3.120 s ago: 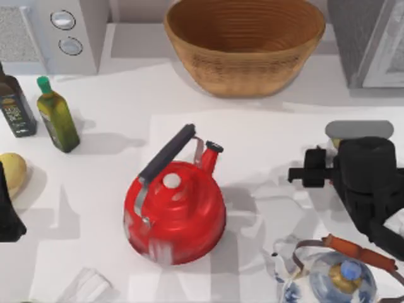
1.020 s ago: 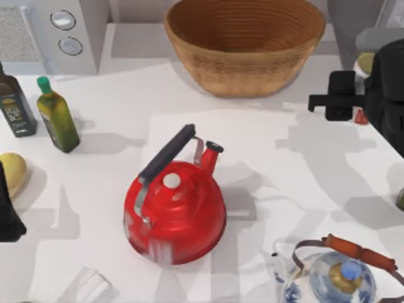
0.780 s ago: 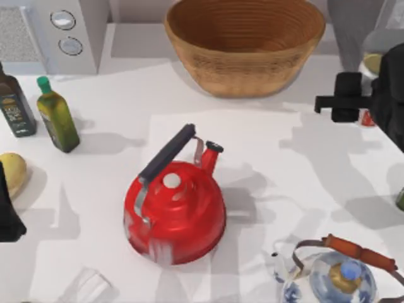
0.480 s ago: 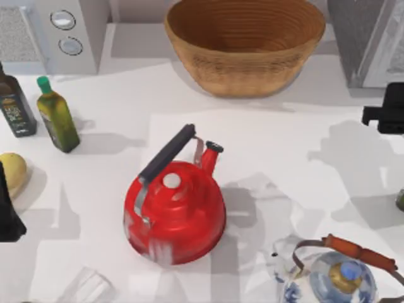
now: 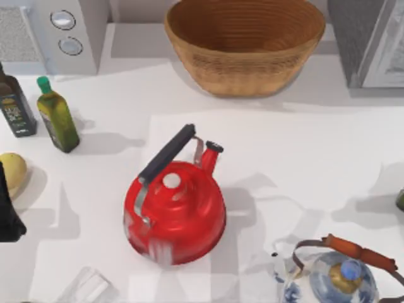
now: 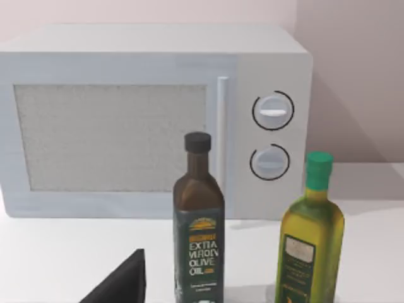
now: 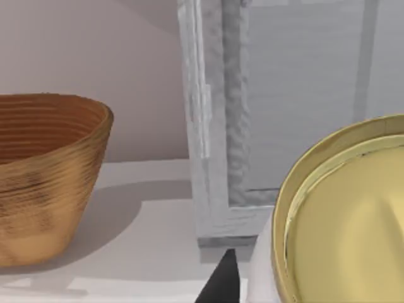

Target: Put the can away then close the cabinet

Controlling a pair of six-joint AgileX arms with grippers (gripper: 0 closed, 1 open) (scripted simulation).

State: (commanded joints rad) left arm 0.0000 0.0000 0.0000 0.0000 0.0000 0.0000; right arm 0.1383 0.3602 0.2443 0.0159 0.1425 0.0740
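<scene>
The can (image 7: 344,227) looms close in the right wrist view, its flat pale-gold top toward the camera. One dark fingertip (image 7: 222,281) of my right gripper lies against its side, and the gripper is shut on it. Just beyond stands the grey cabinet (image 7: 214,126), also at the table's back right (image 5: 372,44), with its door edge standing ajar. My left arm (image 5: 7,214) is parked at the table's left edge.
A red kettle (image 5: 175,211) sits mid-table, a wicker basket (image 5: 245,44) at the back centre. A microwave (image 5: 63,31), a dark oil bottle (image 5: 14,104) and a green-capped one (image 5: 57,113) stand at the left. A blue-and-white teapot (image 5: 334,278) is front right.
My right arm carried the can from the table's right side back toward the cabinet, then slid off the top view's right edge. The left arm stayed still.
</scene>
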